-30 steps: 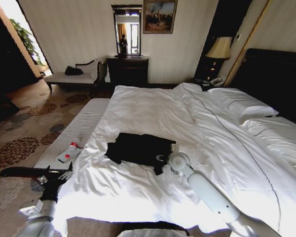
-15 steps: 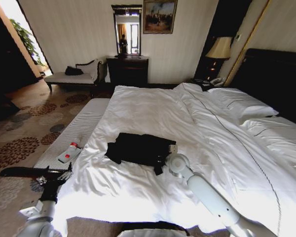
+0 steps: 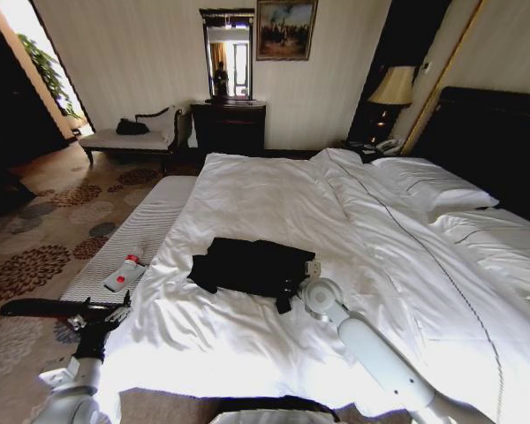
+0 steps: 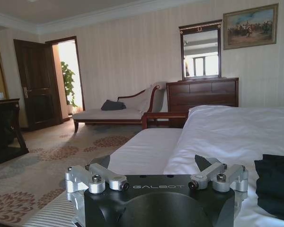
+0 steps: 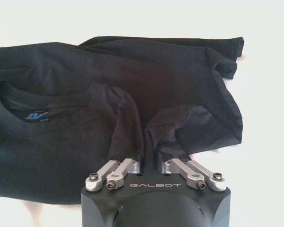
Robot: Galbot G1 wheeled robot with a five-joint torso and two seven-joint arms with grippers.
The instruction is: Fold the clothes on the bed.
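Note:
The clothes, one black T-shirt (image 3: 247, 263), lie crumpled in the middle of the white bed (image 3: 274, 190). My right gripper (image 3: 291, 287) is at the shirt's near right edge. In the right wrist view this gripper (image 5: 149, 158) is shut on a pinched-up fold of the black fabric (image 5: 132, 71); the collar and its blue label show. My left gripper (image 3: 115, 311) hangs beside the bed's left side, apart from the shirt. Seen from the left wrist, it (image 4: 151, 163) is open with nothing between the fingers, and the shirt (image 4: 277, 184) lies off to one side.
A white-and-red bottle (image 3: 124, 272) lies on the pale striped bench (image 3: 150, 225) along the bed's left side. Pillows (image 3: 433, 185) and the dark headboard (image 3: 495, 132) are at the right. A chaise lounge (image 3: 128, 137) and dresser (image 3: 228, 126) stand at the far wall.
The right arm's wrist has eased very slightly back toward me while staying at the shirt's near edge. The shirt and the left arm look unchanged.

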